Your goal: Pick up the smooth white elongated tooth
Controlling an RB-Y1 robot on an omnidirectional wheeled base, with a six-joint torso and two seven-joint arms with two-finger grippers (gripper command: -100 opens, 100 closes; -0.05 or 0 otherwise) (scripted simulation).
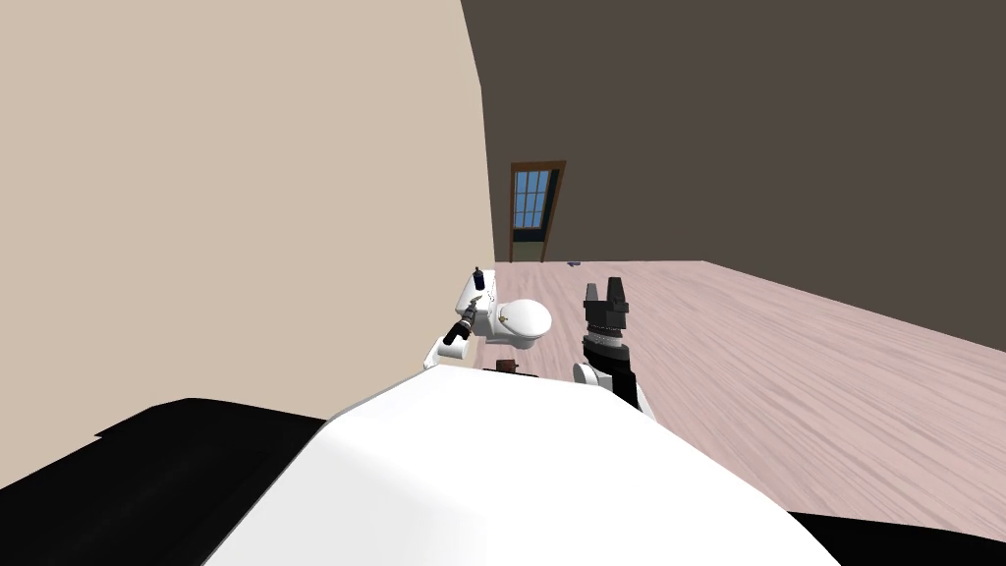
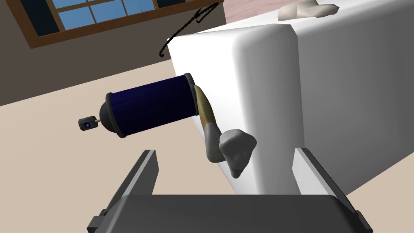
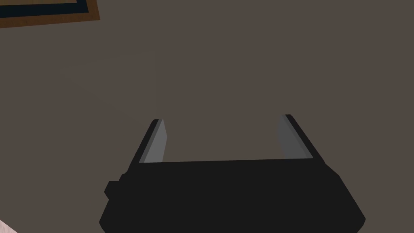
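The left gripper [image 2: 224,150] has its 2 fingers spread wide apart and holds nothing. It points at the white toilet tank [image 2: 267,81], which stands against the beige wall [image 1: 246,197]. On the top of the tank stands a dark blue spray can [image 2: 149,105] with a black cap and a small nozzle. The elongated tooth [image 2: 207,121] lies on the same top, just beside the can. Its tan, pointed end touches the rim of the can's base and its smooth grey-white end comes toward the gripper. This tooth is in front of the gap between the 2 fingers, nearer to the finger on the can's side, and no finger touches it. A second tooth [image 2: 238,147], short and lumpy and of the same grey-white colour, sits right against the pale end of the elongated one, about in the middle of the gap. Further along the tank there is a pale lumpy thing [image 2: 307,10]; I cannot tell what it is. In the head view the white toilet bowl [image 1: 526,319] is on the pale wooden floor [image 1: 786,344] in front of the tank. The right gripper [image 1: 606,287] is lifted up beside the bowl, well apart from the tank, and its 2 fingers are also spread apart with nothing between them.
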